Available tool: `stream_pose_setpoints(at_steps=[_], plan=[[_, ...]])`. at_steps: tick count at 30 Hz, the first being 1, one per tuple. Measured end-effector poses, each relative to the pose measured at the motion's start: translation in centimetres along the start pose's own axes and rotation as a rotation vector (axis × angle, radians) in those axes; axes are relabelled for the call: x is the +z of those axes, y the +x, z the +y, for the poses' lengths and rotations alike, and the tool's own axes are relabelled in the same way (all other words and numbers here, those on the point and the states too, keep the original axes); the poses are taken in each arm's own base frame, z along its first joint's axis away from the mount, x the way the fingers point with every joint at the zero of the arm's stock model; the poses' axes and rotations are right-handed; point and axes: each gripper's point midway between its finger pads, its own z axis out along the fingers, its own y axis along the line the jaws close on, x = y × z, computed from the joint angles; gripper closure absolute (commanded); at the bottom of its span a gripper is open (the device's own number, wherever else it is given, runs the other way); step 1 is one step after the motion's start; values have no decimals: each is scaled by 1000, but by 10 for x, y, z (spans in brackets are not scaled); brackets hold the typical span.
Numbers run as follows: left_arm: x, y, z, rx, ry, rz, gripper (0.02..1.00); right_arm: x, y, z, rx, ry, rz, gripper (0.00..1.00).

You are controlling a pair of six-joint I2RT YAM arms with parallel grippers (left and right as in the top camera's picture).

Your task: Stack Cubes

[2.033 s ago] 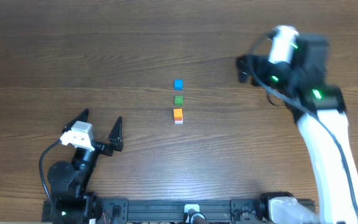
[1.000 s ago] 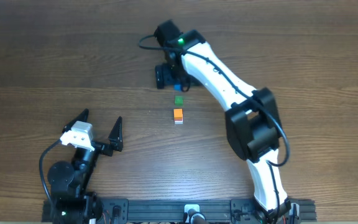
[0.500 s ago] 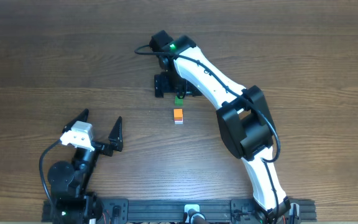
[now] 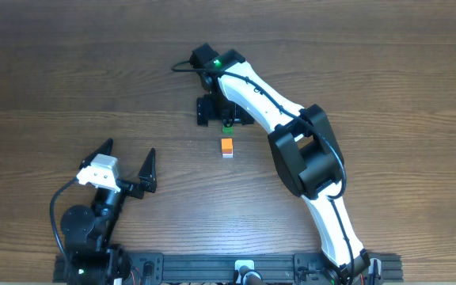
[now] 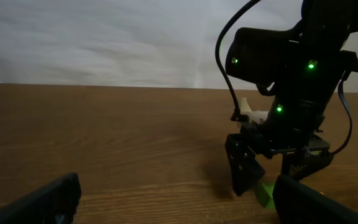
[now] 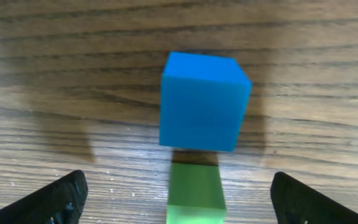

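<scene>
Lying before right tool [image 6: 180, 202]: blue cube [image 6: 204, 102]

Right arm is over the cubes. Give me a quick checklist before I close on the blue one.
1. Right gripper open with nothing held: ok.
2. Blue cube between the right fingers: ok, roughly centred in the right wrist view.
3. Gripper low enough to grip the blue cube: cannot tell.
4. Green cube clear of both fingers: ok, it lies in line with the blue cube.
5. Orange cube sitting on the white cube: ok, looks squarely placed.
6. Left gripper away from the cubes: ok, open.
</scene>
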Motion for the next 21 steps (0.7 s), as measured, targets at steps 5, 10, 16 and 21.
stream_pose_setpoints(at_steps=[5,10,16,21], plan=[[0,0,0,0,0,0,20,0,0,2,-4,-12,4,112],[0,0,0,0,0,0,20,2,2,1,-1,-13,11,167],[0,0,0,0,0,0,23,9,9,-4,6,-2,39,292],[0,0,0,0,0,0,20,9,9,-3,9,-4,39,351]])
